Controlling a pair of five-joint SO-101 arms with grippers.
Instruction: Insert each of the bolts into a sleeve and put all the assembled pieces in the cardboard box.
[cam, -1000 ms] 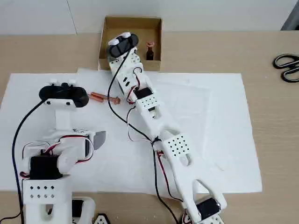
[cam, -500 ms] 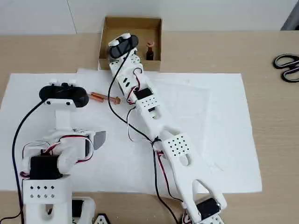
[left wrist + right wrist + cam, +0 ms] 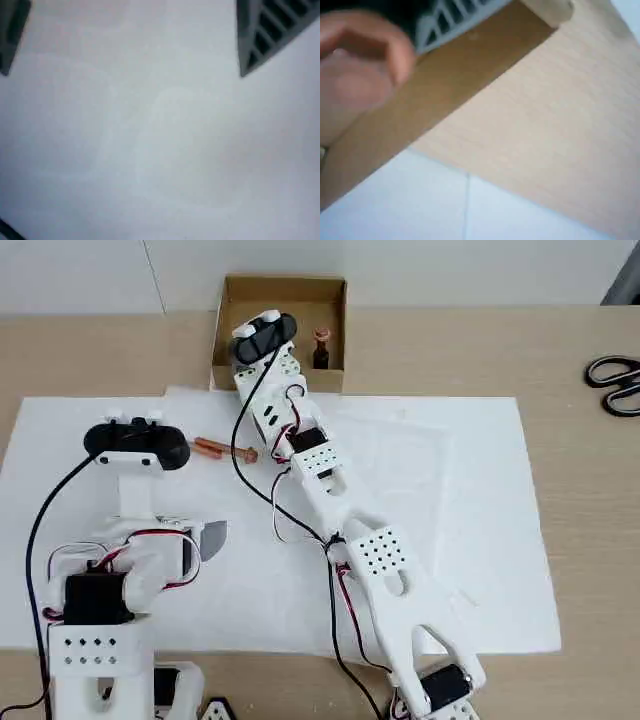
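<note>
The assembled piece [image 3: 320, 348], a copper-coloured bolt in a dark sleeve, stands upright in the right half of the cardboard box [image 3: 337, 300], which sits at the top centre of the high view on the wooden desk [image 3: 450, 350]. Below and left of the box, what look like 2 loose copper-coloured bolts [image 3: 225, 449] lie close together on the white paper sheet [image 3: 460, 500] that covers the middle of the desk. The right arm stretches from the lower right of the frame up to the box, its right end effector [image 3: 258, 340] over the box's left half; whether it is wide or closed I cannot tell. Its wrist view shows the box wall close up and a blurred copper-pink shape beside it, too soft to identify. The left end effector [image 3: 122, 75] hangs above bare paper at the frame's left, spread wide with nothing between its jaws. A pair of scissors [image 3: 615, 383] lies at the right edge.
</note>
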